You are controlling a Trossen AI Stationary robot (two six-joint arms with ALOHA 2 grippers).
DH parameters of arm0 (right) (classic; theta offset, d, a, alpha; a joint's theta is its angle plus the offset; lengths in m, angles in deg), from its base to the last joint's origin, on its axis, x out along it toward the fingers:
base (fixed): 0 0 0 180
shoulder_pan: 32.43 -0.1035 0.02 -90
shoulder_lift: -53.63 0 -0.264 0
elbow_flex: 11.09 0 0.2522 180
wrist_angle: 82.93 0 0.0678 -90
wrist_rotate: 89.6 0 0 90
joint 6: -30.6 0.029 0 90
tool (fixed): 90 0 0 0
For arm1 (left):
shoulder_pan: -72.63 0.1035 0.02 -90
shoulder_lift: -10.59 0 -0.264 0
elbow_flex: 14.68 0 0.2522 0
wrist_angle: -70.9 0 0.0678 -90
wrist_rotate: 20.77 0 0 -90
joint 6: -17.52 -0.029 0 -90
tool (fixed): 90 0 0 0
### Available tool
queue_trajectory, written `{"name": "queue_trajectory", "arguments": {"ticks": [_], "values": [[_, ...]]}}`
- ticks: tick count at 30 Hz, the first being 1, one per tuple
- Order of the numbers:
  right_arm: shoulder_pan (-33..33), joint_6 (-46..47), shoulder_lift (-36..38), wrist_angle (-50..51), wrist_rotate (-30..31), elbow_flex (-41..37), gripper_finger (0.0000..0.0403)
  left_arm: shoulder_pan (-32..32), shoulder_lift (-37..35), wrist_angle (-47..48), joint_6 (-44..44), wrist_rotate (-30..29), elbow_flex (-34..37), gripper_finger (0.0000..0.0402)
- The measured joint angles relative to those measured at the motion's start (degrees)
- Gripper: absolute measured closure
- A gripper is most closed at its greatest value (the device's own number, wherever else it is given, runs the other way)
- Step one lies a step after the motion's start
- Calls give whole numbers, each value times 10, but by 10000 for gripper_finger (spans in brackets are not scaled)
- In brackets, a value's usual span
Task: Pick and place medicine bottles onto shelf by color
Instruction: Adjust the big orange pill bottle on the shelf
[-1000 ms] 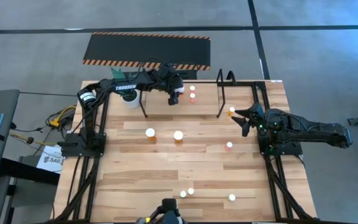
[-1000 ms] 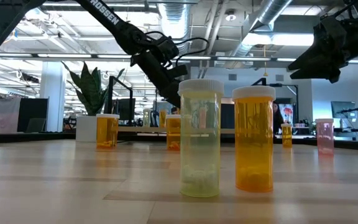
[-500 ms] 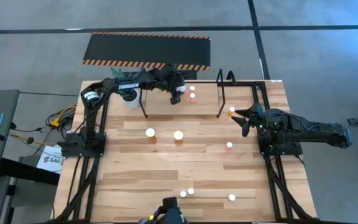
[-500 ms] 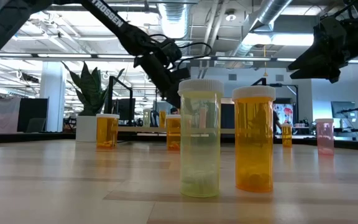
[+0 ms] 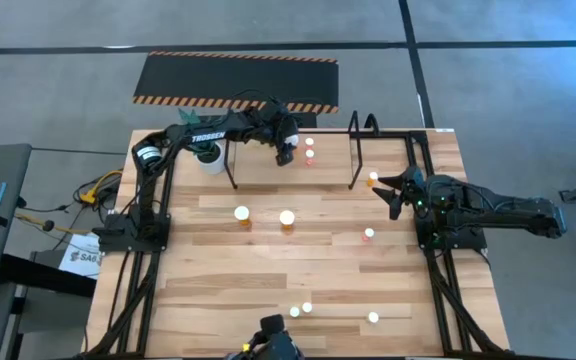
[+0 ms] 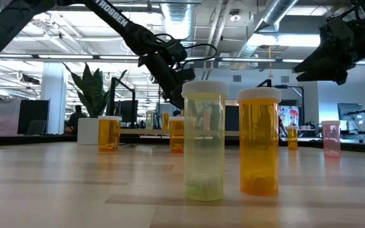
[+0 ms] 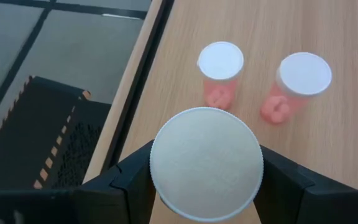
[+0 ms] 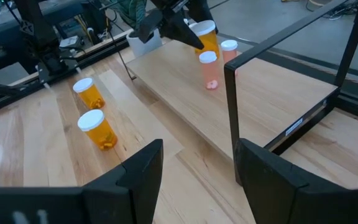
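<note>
My left gripper (image 5: 285,152) is over the wooden shelf (image 5: 268,170) at the far side, shut on a large orange bottle with a white cap (image 7: 207,163); the bottle also shows in the right wrist view (image 8: 205,34). Two red-pink bottles (image 7: 220,68) (image 7: 297,84) stand on the shelf board just beyond it. My right gripper (image 5: 393,195) is open and empty by the shelf's right hoop upright (image 5: 356,150). A small orange bottle (image 5: 372,178) stands on the table beside it. My left gripper pinches the orange bottle between its two fingers (image 7: 132,180), one on each side of the body just under the cap (image 7: 207,163). The fingers point down from above. The bottle is upright; whether its base touches the shelf board I cannot tell.
Two large orange bottles (image 5: 242,213) (image 5: 287,217) stand mid-table and a small pink one (image 5: 369,234) to their right. A yellow (image 6: 203,139) and an orange bottle (image 6: 258,140) stand near the front edge, with another (image 5: 373,318) to their right. A potted plant (image 5: 208,158) stands left of the shelf.
My left gripper has moved a little toward the table's right over the shelf, toward the two red-pink bottles, carrying the orange bottle upright.
</note>
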State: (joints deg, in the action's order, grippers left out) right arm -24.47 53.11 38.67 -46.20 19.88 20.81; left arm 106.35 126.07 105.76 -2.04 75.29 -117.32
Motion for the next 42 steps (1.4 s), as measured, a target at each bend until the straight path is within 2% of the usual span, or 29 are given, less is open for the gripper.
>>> {"name": "queue_trajectory", "arguments": {"ticks": [12,22,42], "values": [[0,0,0,3,0,0,178,2,9,-12,47,-12,0,200],[0,0,0,7,0,0,178,13,9,-7,92,0,0,200],[0,0,0,7,0,0,178,19,11,-6,103,11,0,200]]}}
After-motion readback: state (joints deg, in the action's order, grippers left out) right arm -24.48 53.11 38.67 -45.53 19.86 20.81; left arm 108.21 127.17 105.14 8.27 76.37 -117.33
